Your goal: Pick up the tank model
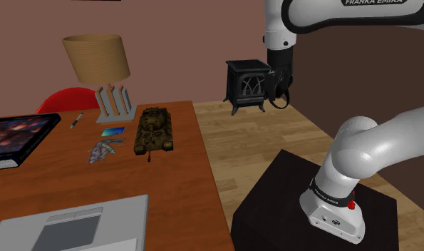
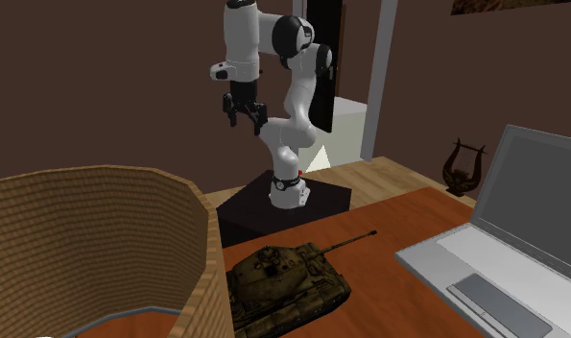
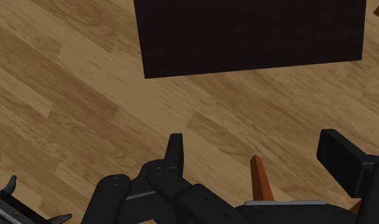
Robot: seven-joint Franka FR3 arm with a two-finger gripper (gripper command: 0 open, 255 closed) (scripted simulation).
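Note:
The tank model (image 1: 154,130) is an olive camouflage tank standing on the brown wooden table (image 1: 196,185), its barrel pointing toward the table's near side. In the second exterior view the tank (image 2: 285,280) sits beside the lampshade. My black gripper (image 1: 280,94) hangs high over the wooden floor, well off the table's edge toward the shoulder view's right and far from the tank. Its fingers stand apart with nothing between them (image 2: 245,117). In the wrist view the gripper (image 3: 255,153) looks down at floorboards and the dark stand (image 3: 245,35).
A lamp with a woven shade (image 1: 97,58) stands just behind the tank. A blue card (image 1: 112,131) and a small grey object (image 1: 103,150) lie beside it. A laptop (image 1: 75,224) and a book (image 1: 18,137) share the table. A black stove (image 1: 249,84) stands on the floor.

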